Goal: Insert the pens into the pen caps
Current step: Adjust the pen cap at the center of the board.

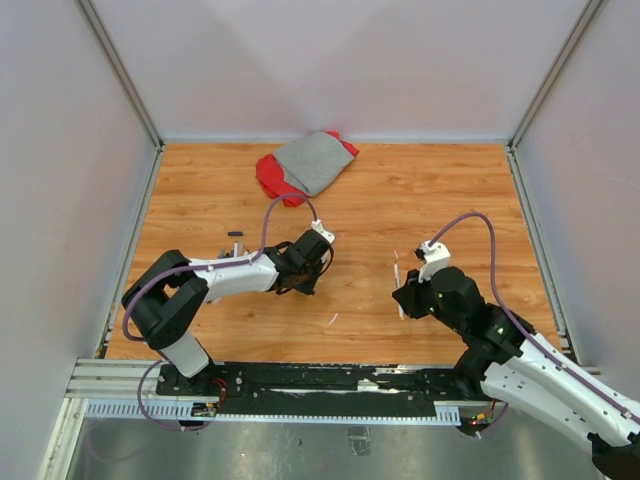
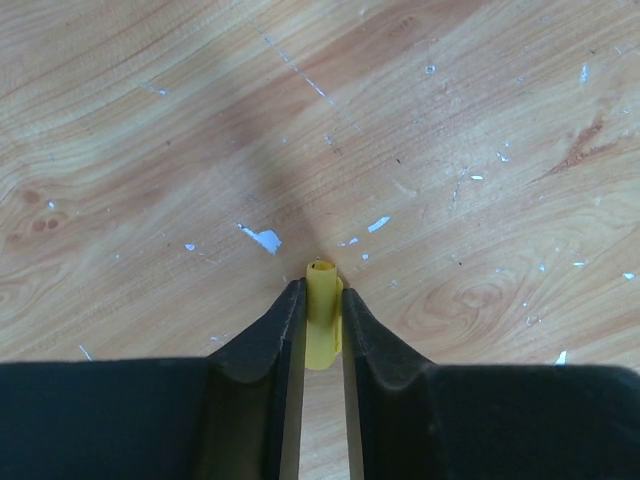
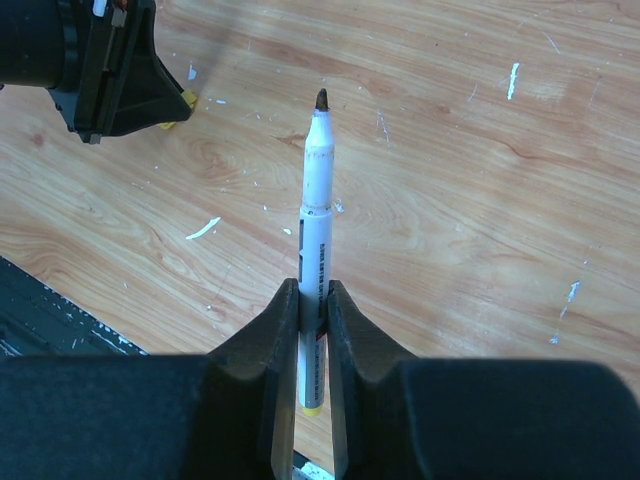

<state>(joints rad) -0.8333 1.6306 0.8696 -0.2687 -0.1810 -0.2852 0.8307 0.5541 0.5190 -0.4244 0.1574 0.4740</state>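
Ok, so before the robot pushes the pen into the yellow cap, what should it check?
1. Pen gripped: ok. The right gripper is shut on the pen.
2. Tip bare: ok. The dark tip points away from the gripper.
3. Cap gripped: ok. The left gripper pinches the yellow cap.
4. Cap's open end facing outward: ok, its hollow rim shows.
5. Pen and cap lined up: not ok. In the top view the two grippers are apart.
6. Colours match: ok. The pen's rear end is yellow.
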